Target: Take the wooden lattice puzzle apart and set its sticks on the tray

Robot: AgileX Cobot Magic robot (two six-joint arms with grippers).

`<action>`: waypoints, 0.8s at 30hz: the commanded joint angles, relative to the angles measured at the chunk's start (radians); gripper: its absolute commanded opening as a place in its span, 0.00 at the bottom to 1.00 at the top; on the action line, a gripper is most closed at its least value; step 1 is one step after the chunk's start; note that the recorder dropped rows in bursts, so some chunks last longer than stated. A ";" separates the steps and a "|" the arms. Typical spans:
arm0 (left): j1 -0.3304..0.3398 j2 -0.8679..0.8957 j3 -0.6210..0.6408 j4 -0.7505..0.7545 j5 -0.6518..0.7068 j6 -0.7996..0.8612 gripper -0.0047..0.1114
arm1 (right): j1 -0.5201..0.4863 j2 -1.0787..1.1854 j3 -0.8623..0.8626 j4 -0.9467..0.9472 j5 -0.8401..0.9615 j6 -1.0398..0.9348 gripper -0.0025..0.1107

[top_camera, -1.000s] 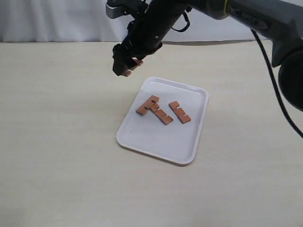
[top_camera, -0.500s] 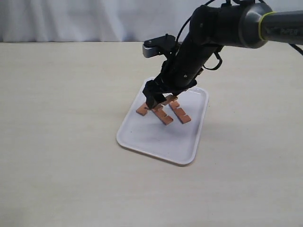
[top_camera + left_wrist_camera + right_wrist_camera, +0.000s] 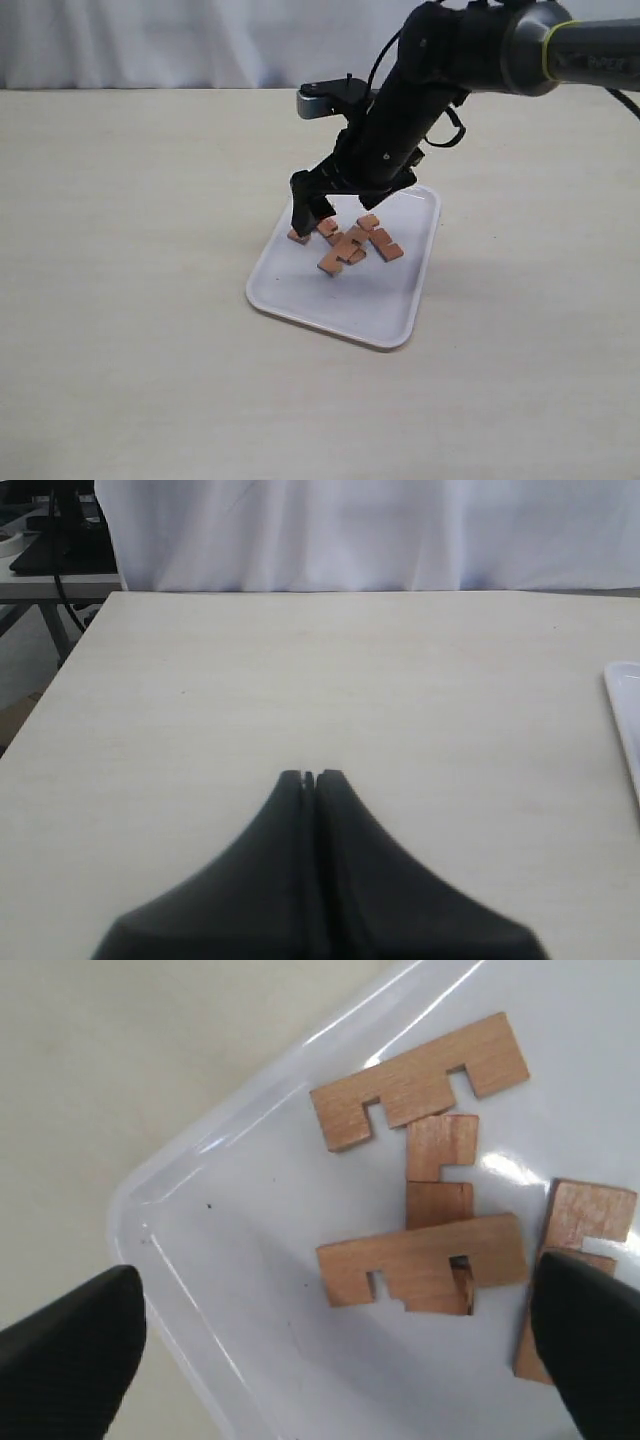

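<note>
The white tray point(image 3: 345, 300) lies mid-table with four loose reddish-brown notched sticks on it and no assembled lattice puzzle in view. In the right wrist view one stick point(image 3: 420, 1085) lies near the tray's point(image 3: 240, 1300) corner. A second point(image 3: 420, 1265) rests across a third point(image 3: 441, 1150). The fourth point(image 3: 585, 1215) is partly hidden by a finger. My right gripper point(image 3: 330, 1360) hangs open just above them point(image 3: 341, 250), holding nothing. My left gripper point(image 3: 310, 777) is shut and empty over bare table, away from the tray's rim point(image 3: 625, 710).
The pale tabletop point(image 3: 130, 250) spreads wide on all sides of the tray. A white curtain point(image 3: 150, 40) closes the far edge. My right arm point(image 3: 450, 60) reaches in from the upper right over the tray.
My right gripper came from behind the tray's left with a stick, dropped over the tray and opened. That stick now lies across another one.
</note>
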State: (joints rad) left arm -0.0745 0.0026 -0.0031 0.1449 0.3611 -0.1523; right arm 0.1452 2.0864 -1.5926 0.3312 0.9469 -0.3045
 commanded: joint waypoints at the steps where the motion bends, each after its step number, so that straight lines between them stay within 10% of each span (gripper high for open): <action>1: -0.008 -0.003 0.003 0.000 -0.006 0.002 0.04 | -0.003 -0.041 -0.024 -0.142 0.126 0.071 0.85; 3: -0.008 -0.003 0.003 0.000 -0.006 0.002 0.04 | -0.003 -0.049 -0.024 -0.254 0.170 0.163 0.72; 6: -0.008 -0.003 0.003 0.000 -0.006 0.002 0.04 | -0.008 -0.055 -0.011 -0.396 0.270 0.256 0.12; 7: -0.008 -0.003 0.003 0.000 -0.006 0.002 0.04 | -0.017 -0.058 -0.003 -0.372 0.274 0.236 0.08; 24: -0.008 -0.003 0.003 0.000 -0.006 0.002 0.04 | -0.391 -0.616 0.450 -0.281 0.016 0.223 0.07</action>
State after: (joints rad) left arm -0.0745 0.0026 -0.0031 0.1449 0.3611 -0.1523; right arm -0.1894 1.6056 -1.2123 0.0878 1.0299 -0.1354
